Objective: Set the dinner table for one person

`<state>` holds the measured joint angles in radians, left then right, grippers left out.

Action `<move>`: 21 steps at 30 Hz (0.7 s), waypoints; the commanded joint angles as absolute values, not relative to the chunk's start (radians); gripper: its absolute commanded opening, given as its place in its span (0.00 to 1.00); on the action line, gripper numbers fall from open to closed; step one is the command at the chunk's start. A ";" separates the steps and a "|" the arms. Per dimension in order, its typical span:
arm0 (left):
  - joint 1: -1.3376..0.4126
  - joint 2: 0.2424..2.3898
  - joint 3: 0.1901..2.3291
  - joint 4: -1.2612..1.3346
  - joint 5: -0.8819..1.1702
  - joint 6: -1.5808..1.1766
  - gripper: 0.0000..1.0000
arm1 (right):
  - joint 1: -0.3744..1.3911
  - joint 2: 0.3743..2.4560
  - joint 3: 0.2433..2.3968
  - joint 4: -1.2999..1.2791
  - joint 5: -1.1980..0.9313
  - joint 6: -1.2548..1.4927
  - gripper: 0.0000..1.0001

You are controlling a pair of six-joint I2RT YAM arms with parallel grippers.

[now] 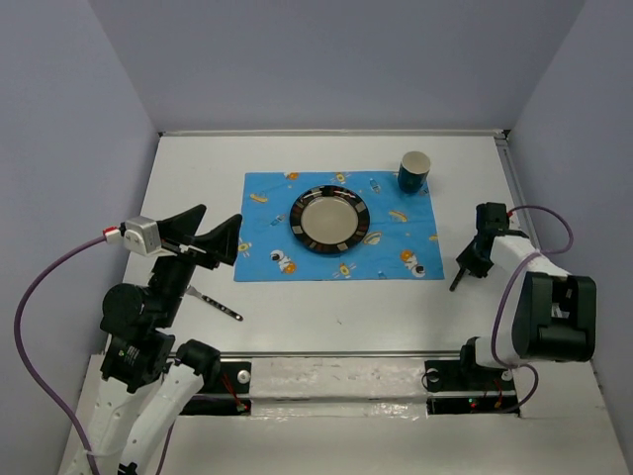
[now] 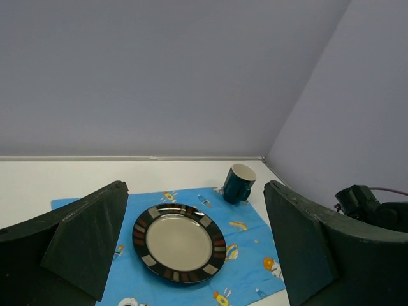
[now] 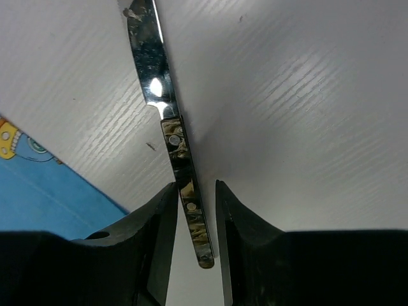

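**Surface** (image 1: pixel 326 307): white, matte and rectangular. It carries every item below and fills the space between the walls, with both arm bases at its near edge.

**Placemat** (image 1: pixel 386 193): blue cloth with a cartoon print, lying flat in the middle of the surface towards the far side.

**Plate** (image 1: pixel 329 220): pale centre with a dark banded rim, sitting on the placemat a little left of its middle.

**Left pincer** (image 1: pixel 220 218): raised above the left side of the surface and pointing roughly level, out over the plate. Its jaws are spread fully wide and hold nothing.

**Right pincer** (image 3: pixel 196 185): low over the bare surface, just right of the placemat. Its jaws are narrowed but apart and straddle a handle, with a gap showing on both sides, so nothing is pinched yet.

**Mug** (image 1: pixel 414 171): dark teal and upright, at the placemat's far right corner.

**Knife** (image 3: pixel 173 143): bright blade and mottled riveted handle, lying flat on the surface with the handle between the right jaws.

**Utensil** (image 1: pixel 220 305): slim and metallic, on the bare surface near the left arm. I cannot tell what kind it is.

**Handling note:** the step in hand appears to be picking up the knife.
- Centre the handle between the jaws before closing, so the closing jaws do not push it sideways.
- Close squarely across the rivets and lift it level.
- Lay it on the placemat right of the plate and parallel to it, clear of the mug.
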<state>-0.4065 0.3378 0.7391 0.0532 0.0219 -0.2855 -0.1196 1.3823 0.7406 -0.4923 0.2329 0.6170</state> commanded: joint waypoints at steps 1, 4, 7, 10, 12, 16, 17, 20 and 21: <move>-0.410 0.330 0.733 0.086 0.023 -0.273 0.99 | -0.137 1.446 0.807 -0.514 0.238 0.592 0.36; -0.410 0.324 0.735 0.087 0.021 -0.273 0.99 | -0.146 1.485 0.821 -0.514 0.218 0.577 0.36; -0.410 0.319 0.735 0.087 0.020 -0.273 0.99 | -0.146 1.517 0.831 -0.514 0.201 0.566 0.32; -0.410 0.318 0.735 0.087 0.018 -0.273 0.99 | -0.146 1.537 0.838 -0.512 0.186 0.561 0.21; -0.408 0.319 0.735 0.087 0.020 -0.273 0.99 | -0.146 1.534 0.836 -0.512 0.190 0.561 0.09; -0.410 0.327 0.733 0.089 0.023 -0.275 0.99 | -0.146 1.412 0.827 -0.514 0.271 0.554 0.00; -0.410 0.328 0.733 0.089 0.023 -0.275 0.99 | -0.131 1.381 0.830 -0.512 0.290 0.539 0.00; -0.408 0.336 0.733 0.089 0.020 -0.273 0.99 | -0.021 1.261 0.851 -0.512 0.349 0.532 0.00; -0.408 0.337 0.732 0.089 0.018 -0.272 0.99 | 0.029 1.235 0.864 -0.512 0.366 0.531 0.00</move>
<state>-0.4065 0.3290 0.7391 0.0513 0.0216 -0.2855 -0.1043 1.3594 0.8150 -0.5304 0.2680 0.5514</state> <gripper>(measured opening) 0.990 0.160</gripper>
